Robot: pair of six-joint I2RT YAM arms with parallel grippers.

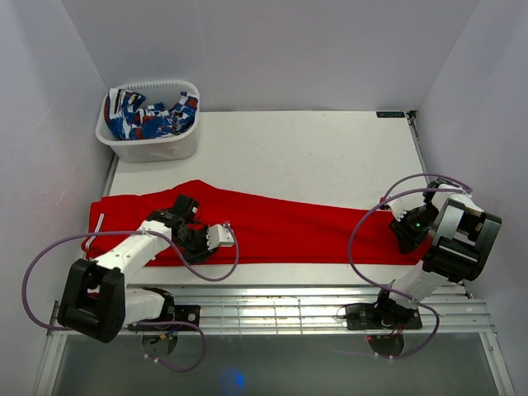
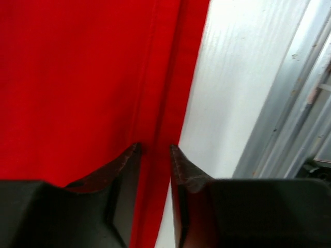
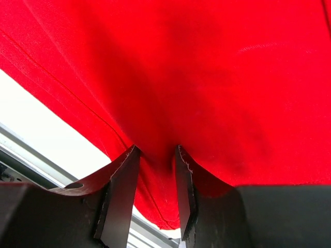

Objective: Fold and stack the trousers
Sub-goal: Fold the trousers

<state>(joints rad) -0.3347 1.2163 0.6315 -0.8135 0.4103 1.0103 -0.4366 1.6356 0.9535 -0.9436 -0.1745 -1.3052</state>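
Observation:
The bright red trousers [image 1: 289, 227] lie stretched left to right across the near half of the white table [image 1: 313, 148]. My left gripper [image 1: 216, 237] is at their near edge, left of the middle. In the left wrist view the left gripper [image 2: 155, 147] has a narrow strip of the trousers' hem [image 2: 93, 77] between its still open jaws, right beside bare table. My right gripper [image 1: 406, 231] is down on the right end of the trousers. In the right wrist view the right gripper [image 3: 158, 149] has a bunched fold of the trousers [image 3: 217, 77] filling the gap between its jaws.
A white basket [image 1: 157, 150] holding blue-white-red patterned cloth [image 1: 153, 115] stands at the back left corner. A slatted metal rail [image 1: 289, 307] runs along the table's near edge, just behind both arm bases. Purple cables loop beside each arm.

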